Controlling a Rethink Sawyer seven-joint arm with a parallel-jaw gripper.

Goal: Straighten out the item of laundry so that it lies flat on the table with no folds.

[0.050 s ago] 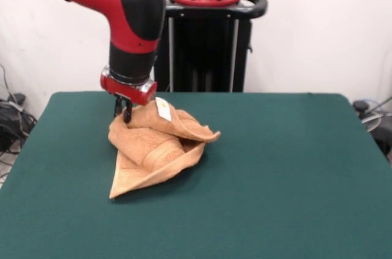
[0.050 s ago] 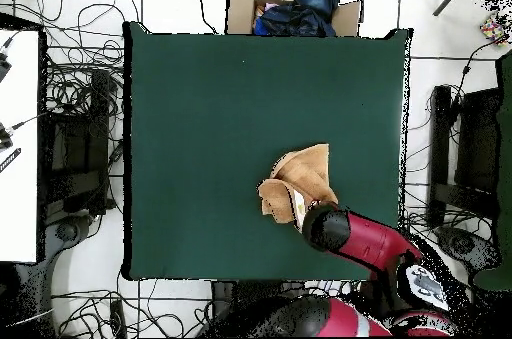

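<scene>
A plain white wall backs the green table (image 1: 294, 161). Your gripper (image 1: 123, 112) sits low at the towel's (image 1: 156, 149) far top corner, touching the cloth beside the white tag (image 1: 163, 109); you cannot tell whether its fingers pinch it. From there the crumpled towel runs toward the camera, tapering to a point at its near end. It lies bunched in folds, so judge any pull along that axis, away from the point.
</scene>
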